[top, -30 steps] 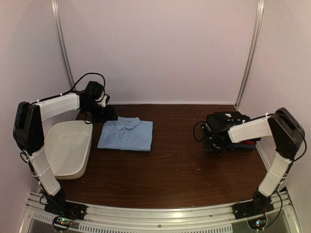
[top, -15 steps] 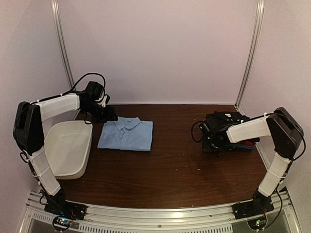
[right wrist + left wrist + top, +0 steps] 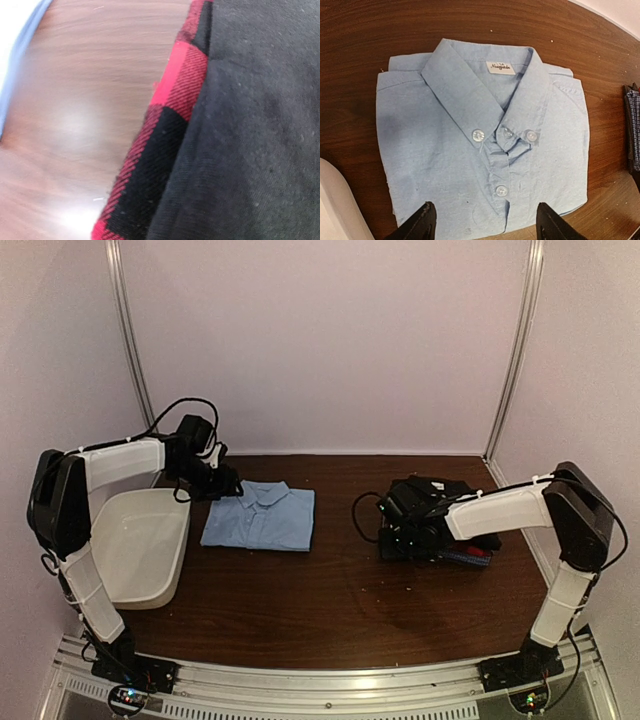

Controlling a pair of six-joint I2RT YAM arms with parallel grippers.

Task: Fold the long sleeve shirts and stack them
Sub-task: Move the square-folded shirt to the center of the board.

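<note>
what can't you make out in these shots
- Lower shirts: top view, covered by the black shirt and right arm.
- Blue check shirt: left wrist view, cut by the right edge.
- Collar label: left wrist view, print too small.
- Tub: left wrist view, only a corner.

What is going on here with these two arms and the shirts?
Two robot arms are sorting shirts on a brown table. The left arm's fingers hang open over a folded light blue shirt. The right arm reaches to a pile of folded shirts, a black shirt lying over a red check shirt. Its fingers are closed at the pile's edge; whether they pinch cloth is unclear. The light blue shirt is not yet on the pile.
</note>
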